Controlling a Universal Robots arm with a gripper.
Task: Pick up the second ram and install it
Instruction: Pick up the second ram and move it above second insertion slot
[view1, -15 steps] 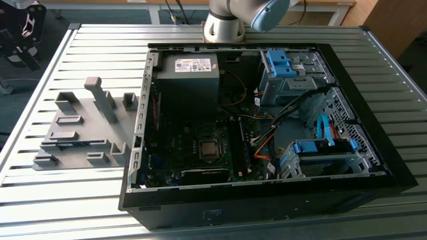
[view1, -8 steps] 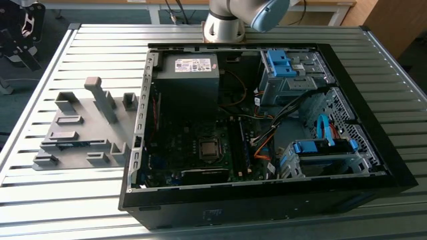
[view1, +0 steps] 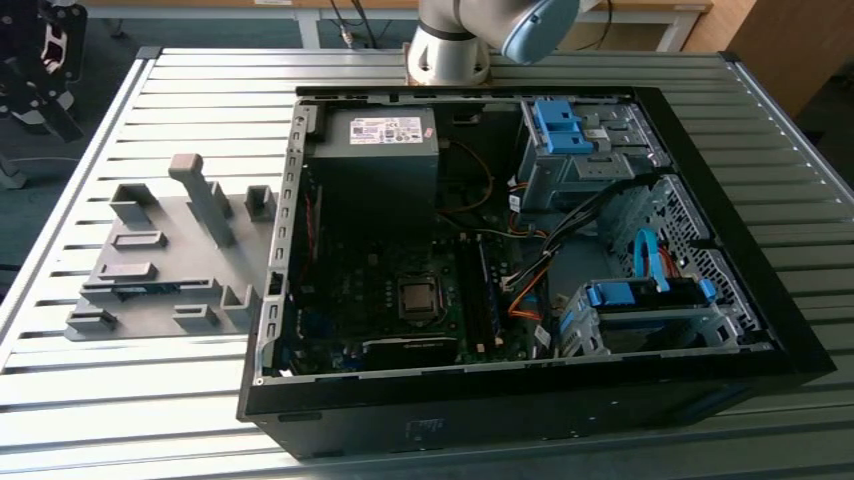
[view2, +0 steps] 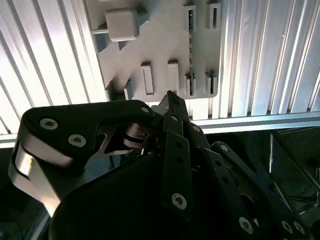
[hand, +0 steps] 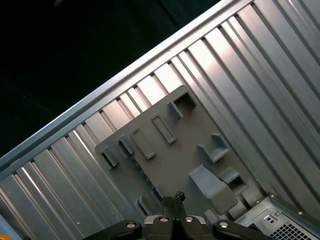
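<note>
The second ram (view2: 190, 52) stands on its thin edge in the grey holder plate (view2: 160, 45), held between small slotted blocks. In the exterior view the ram (view1: 154, 289) is a dark strip near the front of that plate (view1: 174, 250), on the exterior view's left of the open computer case (view1: 534, 390). My gripper (view2: 170, 95) hangs well above the plate, its black fingertips pressed together with nothing between them. In the first wrist view the gripper (hand: 173, 199) is over the plate's (hand: 175, 150) edge nearest the case.
The case lies on its side on a slatted metal table (view1: 441, 70), showing the motherboard (view1: 400, 290), a power supply (view1: 380, 135), blue drive cages (view1: 647, 295) and loose cables. A tall grey post (view1: 200, 195) rises from the holder plate. The arm's base (view1: 447, 45) stands behind the case.
</note>
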